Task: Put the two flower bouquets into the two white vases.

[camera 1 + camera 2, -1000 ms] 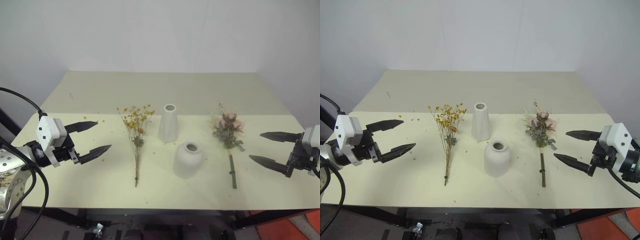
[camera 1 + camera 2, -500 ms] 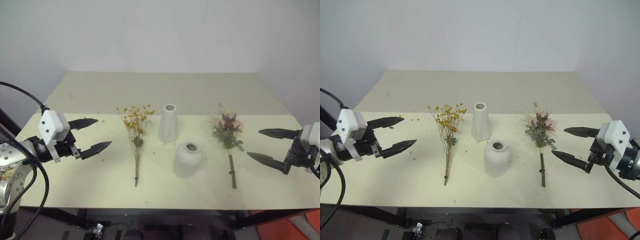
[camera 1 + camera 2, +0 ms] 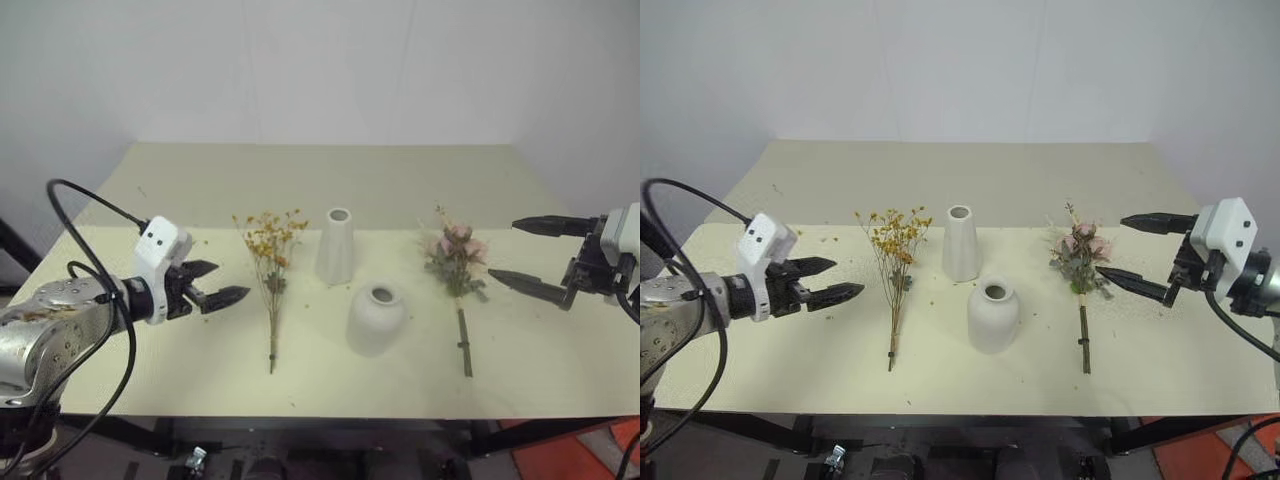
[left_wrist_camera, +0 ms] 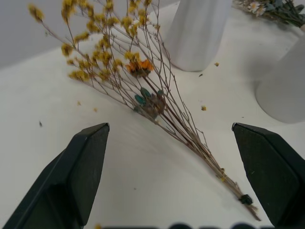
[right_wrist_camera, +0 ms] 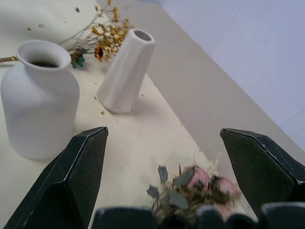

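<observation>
- Both pincers hang released and hold nothing: the left gripper point(image 3: 222, 283) is over the bench's left part, fingers spread and aimed at the yellow bunch point(image 3: 271, 262); the right gripper point(image 3: 525, 257) is over the right part, fingers wide, aimed at the rose bunch point(image 3: 456, 262).
- Between the left gripper and the yellow bunch lies bare bench point(image 3: 330, 185) with only small fallen petals; nothing stands in the way.
- Between the right gripper and the rose bunch the top is likewise bare; its lower finger tip is near the bunch's leaves but apart from them.
- Lying flat left of centre, the yellow bunch has its flower heads toward the far edge and its thin stems toward the near edge.
- On the right, the rose bunch lies flat the same way, blooms toward the far edge, its dark stem reaching toward the near edge.
- The tall vase point(image 3: 337, 246) stands upright at the middle of the bench, between the two bunches; its mouth is open, with nothing sticking out of it.
- Just nearer the front edge and slightly to the right stands the round vase point(image 3: 377, 318), upright, apart from the tall one, its dark mouth also with nothing poking out.
- Both vases stand between the bunches, so each bunch has a vase close beside it.
- A wide bare stretch of bench runs behind the vases to the far edge, where a pale wall point(image 3: 320, 70) rises; the left and right edges have open room beyond the bunches.
</observation>
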You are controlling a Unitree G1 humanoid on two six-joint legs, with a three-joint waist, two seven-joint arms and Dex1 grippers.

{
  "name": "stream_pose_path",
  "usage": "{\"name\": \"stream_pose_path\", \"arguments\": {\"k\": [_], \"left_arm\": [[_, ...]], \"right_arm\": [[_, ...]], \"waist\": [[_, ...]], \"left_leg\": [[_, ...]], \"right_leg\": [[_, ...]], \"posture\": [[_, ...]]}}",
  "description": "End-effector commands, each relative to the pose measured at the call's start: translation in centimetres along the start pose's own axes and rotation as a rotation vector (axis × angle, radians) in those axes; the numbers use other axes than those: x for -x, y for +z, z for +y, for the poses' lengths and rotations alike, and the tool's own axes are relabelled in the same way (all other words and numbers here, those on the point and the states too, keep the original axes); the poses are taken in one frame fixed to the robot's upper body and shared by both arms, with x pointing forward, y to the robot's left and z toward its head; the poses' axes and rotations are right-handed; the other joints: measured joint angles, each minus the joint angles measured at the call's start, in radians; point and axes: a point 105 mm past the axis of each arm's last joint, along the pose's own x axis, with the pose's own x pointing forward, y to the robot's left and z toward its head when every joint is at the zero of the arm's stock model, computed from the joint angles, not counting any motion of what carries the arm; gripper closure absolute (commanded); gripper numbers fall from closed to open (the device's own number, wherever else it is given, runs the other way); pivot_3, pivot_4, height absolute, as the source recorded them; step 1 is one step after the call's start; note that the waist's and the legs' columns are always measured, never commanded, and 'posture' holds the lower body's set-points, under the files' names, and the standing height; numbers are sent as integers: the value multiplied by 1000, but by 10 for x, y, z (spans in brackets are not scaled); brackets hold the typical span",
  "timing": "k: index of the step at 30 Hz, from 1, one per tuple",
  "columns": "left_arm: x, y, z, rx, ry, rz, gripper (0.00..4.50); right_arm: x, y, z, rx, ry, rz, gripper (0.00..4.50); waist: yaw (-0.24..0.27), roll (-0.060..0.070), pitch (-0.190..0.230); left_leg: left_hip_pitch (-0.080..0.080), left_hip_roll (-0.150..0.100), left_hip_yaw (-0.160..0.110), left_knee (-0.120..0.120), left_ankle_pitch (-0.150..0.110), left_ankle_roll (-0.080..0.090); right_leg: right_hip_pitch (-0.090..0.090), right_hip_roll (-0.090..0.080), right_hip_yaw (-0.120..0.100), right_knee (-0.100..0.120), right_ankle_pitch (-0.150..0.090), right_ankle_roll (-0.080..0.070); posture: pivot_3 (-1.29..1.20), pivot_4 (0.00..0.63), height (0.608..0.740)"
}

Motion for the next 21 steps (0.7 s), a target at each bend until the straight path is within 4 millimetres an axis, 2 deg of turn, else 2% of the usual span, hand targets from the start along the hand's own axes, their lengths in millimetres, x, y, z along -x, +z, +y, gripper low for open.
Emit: {"name": "stream_pose_path", "arguments": {"k": [1,8,12,21], "left_arm": [[-6,2,-1,67,40,97,0],[-29,-11,0,141,66,257,0],[-37,-16,-1,99,80,361,0],[-66,-14,-23,107,25,400,0]], "right_arm": [[-9,19,-5,75,31,-58,61],[-26,23,-5,97,67,-110,61],[-30,23,-4,101,69,-125,61],[-31,25,0,103,62,-146,61]], "waist": [[0,0,0],[-3,0,0],[2,-1,1],[4,-1,1]], "left_leg": [[0,0,0,0,0,0],[0,0,0,0,0,0],[-3,0,0,0,0,0],[-3,-1,0,1,0,-1]], "right_leg": [[1,0,0,0,0,0],[1,0,0,-2,0,1],[-3,0,1,-1,0,1],[-2,-1,1,-1,1,1]], "posture": [[0,150,740],[0,150,740],[0,150,740],[0,150,740]]}}
